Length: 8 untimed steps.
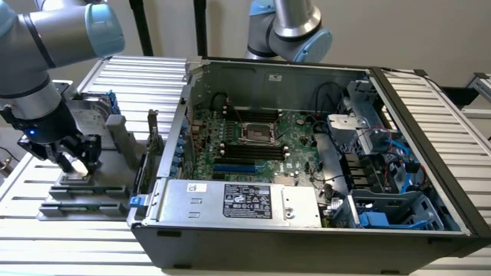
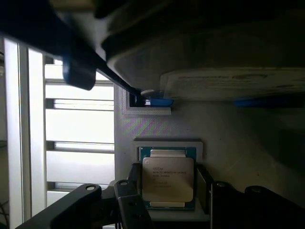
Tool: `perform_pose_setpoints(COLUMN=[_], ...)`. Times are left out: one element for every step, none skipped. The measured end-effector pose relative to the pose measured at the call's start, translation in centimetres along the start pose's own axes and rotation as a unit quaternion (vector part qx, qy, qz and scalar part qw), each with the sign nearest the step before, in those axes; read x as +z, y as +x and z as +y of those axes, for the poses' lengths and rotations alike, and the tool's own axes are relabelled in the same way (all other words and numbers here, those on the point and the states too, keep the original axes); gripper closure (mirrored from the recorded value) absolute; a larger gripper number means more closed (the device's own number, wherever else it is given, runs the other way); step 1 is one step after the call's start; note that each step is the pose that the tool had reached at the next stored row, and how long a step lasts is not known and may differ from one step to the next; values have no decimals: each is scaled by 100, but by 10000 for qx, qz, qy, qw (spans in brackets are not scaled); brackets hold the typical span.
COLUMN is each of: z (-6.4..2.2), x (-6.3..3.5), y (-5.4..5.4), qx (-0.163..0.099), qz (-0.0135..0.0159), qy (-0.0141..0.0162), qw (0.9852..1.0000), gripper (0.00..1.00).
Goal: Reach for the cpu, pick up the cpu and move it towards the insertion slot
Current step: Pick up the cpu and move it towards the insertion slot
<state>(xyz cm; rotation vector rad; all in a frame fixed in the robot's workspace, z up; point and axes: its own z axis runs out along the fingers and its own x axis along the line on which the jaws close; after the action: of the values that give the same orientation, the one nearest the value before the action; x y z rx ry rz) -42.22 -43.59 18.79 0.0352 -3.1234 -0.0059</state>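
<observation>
Silver-topped cpu (image 2: 167, 179) is lying in its grey holder (image 2: 167, 141) outside the computer case (image 1: 307, 241), your gripper (image 1: 77, 165) is hanging around it, pinching or not you cannot tell, insertion slot (image 1: 256, 133) is sitting well apart inside the case.

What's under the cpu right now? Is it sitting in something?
The cpu lies flat in a square recess of a grey holder, whose raised rim shows along one edge. The chip itself covers the recess floor and its own underside.

Robotics lab: an arm (image 1: 38, 69) upper left, a second arm (image 1: 295, 29) top centre, an open computer case (image 1: 307, 230) on a slatted bench (image 1: 138, 75).
</observation>
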Motion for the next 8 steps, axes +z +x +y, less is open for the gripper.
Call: perform_pose_setpoints(z=[0, 0, 1, 1, 1, 1, 1, 1], x=[-22, -45, -75, -112, -153, -197, -242, -287], y=[0, 0, 1, 2, 3, 3, 3, 4], qx=[0, 0, 0, 0, 0, 0, 0, 0], qz=[0, -1, -1, -1, -1, -1, 0, -1], qy=[0, 0, 0, -1, -1, 0, 0, -1], qw=[10000, 10000, 10000, 10000, 10000, 10000, 10000, 10000], gripper=[45, 45, 45, 45, 45, 45, 45, 45])
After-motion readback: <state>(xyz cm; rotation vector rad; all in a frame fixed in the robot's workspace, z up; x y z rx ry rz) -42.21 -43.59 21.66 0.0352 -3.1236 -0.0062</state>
